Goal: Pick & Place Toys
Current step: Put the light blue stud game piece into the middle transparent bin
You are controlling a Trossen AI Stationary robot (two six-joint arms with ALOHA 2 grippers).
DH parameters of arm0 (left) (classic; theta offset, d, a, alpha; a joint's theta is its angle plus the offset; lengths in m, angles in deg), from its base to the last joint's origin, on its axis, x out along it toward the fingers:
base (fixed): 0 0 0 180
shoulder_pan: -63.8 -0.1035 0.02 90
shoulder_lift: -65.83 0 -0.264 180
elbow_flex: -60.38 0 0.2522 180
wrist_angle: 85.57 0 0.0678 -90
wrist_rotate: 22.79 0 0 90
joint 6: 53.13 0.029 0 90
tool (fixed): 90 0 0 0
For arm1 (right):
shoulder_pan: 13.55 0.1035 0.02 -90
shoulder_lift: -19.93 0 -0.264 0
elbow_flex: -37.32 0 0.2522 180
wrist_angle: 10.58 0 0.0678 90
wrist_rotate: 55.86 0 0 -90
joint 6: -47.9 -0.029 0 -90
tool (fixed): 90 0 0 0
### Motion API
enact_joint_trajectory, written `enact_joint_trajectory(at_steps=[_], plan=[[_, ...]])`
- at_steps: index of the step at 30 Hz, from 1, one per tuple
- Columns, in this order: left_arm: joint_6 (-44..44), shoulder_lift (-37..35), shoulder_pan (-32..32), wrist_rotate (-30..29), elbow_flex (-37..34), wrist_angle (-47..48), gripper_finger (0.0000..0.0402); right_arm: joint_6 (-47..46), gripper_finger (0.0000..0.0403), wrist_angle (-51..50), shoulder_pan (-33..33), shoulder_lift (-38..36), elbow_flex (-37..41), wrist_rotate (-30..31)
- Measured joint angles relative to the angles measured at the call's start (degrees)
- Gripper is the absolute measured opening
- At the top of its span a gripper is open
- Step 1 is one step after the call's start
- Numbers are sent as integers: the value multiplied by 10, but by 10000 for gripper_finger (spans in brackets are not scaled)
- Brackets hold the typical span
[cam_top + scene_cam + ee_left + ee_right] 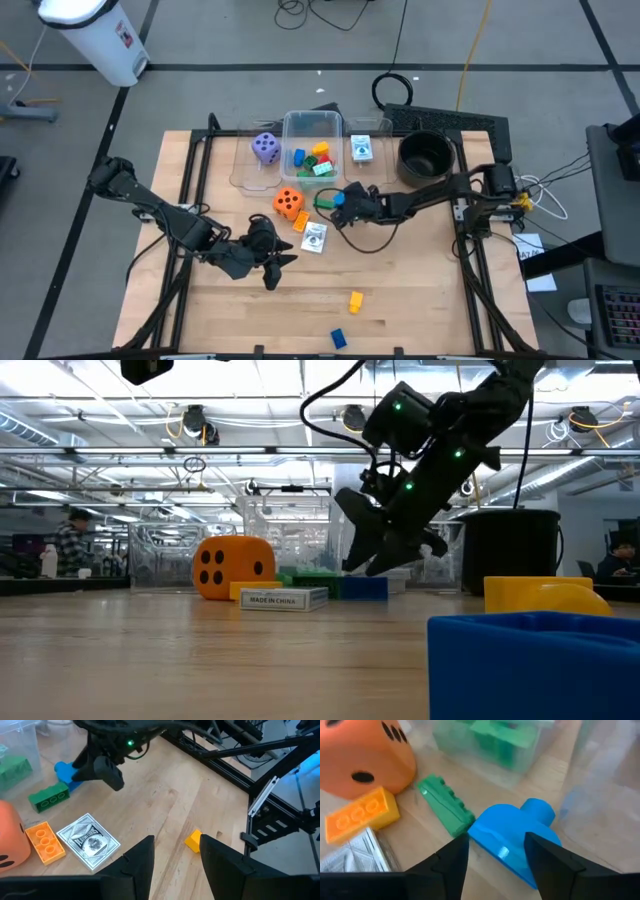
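Note:
A blue block (512, 837) with a round stub lies on the table beside a green brick (445, 805), in front of the clear tub (310, 122), which holds several blocks. My right gripper (495, 852) slants down over the blue block, open, one finger on each side of it. Close by are the orange die (288, 203), an orange brick (45, 840) and a card pack (89, 841). My left gripper (175, 860) hovers open over bare wood nearer the table's front, with nothing between its fingers. My right gripper comes down at a slant from the table's right side, its fingers (452, 860) standing astride the blue block's near end (490, 845). The block lies flat on the table. Whether the fingers touch it, I cannot tell.
A purple die (265, 148) sits on a clear lid left of the tub, and a second card pack (362, 150) lies on its right. The black pot (403, 158) stands at the far right. A yellow block (355, 300) and a blue one (338, 338) lie near the front edge.

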Motion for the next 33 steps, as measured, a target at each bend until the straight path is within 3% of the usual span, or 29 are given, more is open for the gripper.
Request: enact_joint_trajectory(at_steps=[7,13,19,27,33], plan=[[-1,0,0,0,0,0,161,0,171,15,11,17,-2,-7],[-1,0,0,0,0,1,161,14,160,8,23,2,0,-52],[2,0,0,0,0,3,161,10,153,-10,68,-22,1,-93],[13,0,0,0,0,8,161,2,141,7,140,-52,2,-78],[20,0,0,0,0,8,161,184,139,67,173,-81,2,-72]])
